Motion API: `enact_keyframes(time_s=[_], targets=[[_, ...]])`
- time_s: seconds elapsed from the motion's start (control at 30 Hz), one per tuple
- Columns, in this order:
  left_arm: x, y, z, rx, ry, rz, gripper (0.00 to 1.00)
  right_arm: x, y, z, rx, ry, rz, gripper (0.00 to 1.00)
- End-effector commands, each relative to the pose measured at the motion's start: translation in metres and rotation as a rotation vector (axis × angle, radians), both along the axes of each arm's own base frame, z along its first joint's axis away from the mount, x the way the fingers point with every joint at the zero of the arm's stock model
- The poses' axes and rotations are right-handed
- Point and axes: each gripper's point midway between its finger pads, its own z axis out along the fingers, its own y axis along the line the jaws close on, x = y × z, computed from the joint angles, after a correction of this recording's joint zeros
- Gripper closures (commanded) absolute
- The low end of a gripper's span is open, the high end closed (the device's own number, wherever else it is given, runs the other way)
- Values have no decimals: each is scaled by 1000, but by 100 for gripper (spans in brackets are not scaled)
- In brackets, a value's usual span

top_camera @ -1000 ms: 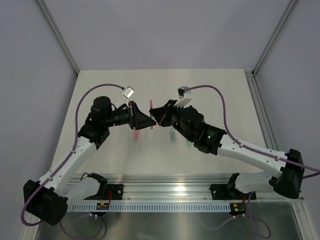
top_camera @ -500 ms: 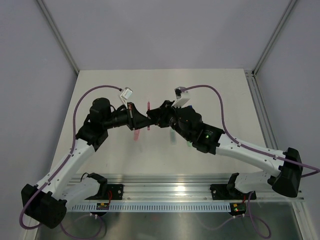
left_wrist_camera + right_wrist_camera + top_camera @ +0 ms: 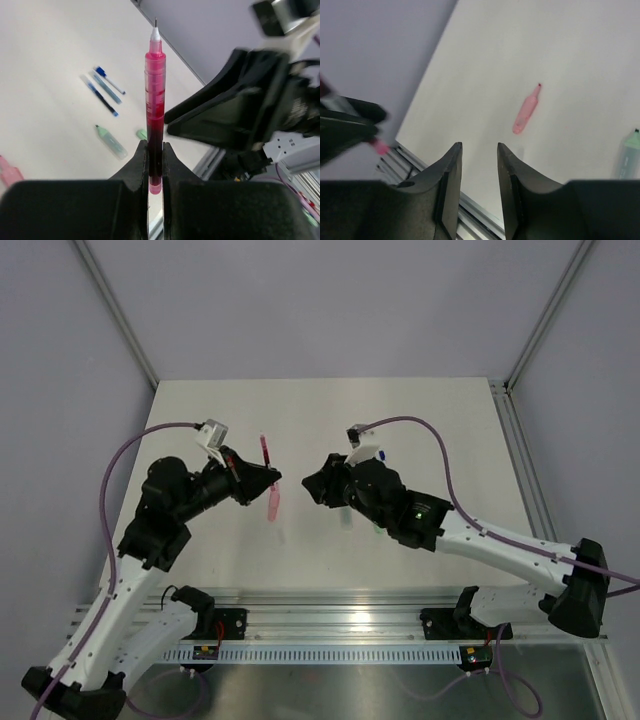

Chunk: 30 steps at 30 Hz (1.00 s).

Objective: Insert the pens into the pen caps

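My left gripper (image 3: 155,156) is shut on the lower end of a red pen (image 3: 155,95), which stands up from the fingers with its fine nib uncovered. From above, the red pen (image 3: 264,451) and the left gripper (image 3: 268,478) hang over the left middle of the table. A pink pen cap (image 3: 273,505) lies on the table just below them. My right gripper (image 3: 479,150) is open and empty, a short way right of the pen, and points at the pink cap (image 3: 526,110). Two blue pens (image 3: 102,90) and a green cap (image 3: 113,143) lie further off.
The right arm's black body (image 3: 240,115) fills the right of the left wrist view, close to the pen. Another green cap (image 3: 630,155) lies at the right edge of the right wrist view. The metal rail (image 3: 330,625) runs along the table's near edge.
The right gripper has opened and let go of the red pen. The left gripper has shut on it and carried it back to the left, so the two arms have parted.
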Motion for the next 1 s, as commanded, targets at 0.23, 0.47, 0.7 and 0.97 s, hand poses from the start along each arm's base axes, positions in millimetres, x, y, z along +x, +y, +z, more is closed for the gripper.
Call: enact_keyframes(time_s=[0.23, 0.47, 0.7, 0.97], targets=[[-8, 44, 67, -49, -258, 208, 100, -12, 53, -140, -274, 241, 163, 68], [-11, 41, 68, -74, -243, 166, 100, -15, 86, -205, -349, 345, 195, 67], [-9, 37, 65, -75, -225, 143, 100, -11, 102, -243, -410, 398, 208, 61], [-9, 35, 63, -77, -216, 133, 100, -7, 105, -260, -441, 411, 194, 61]])
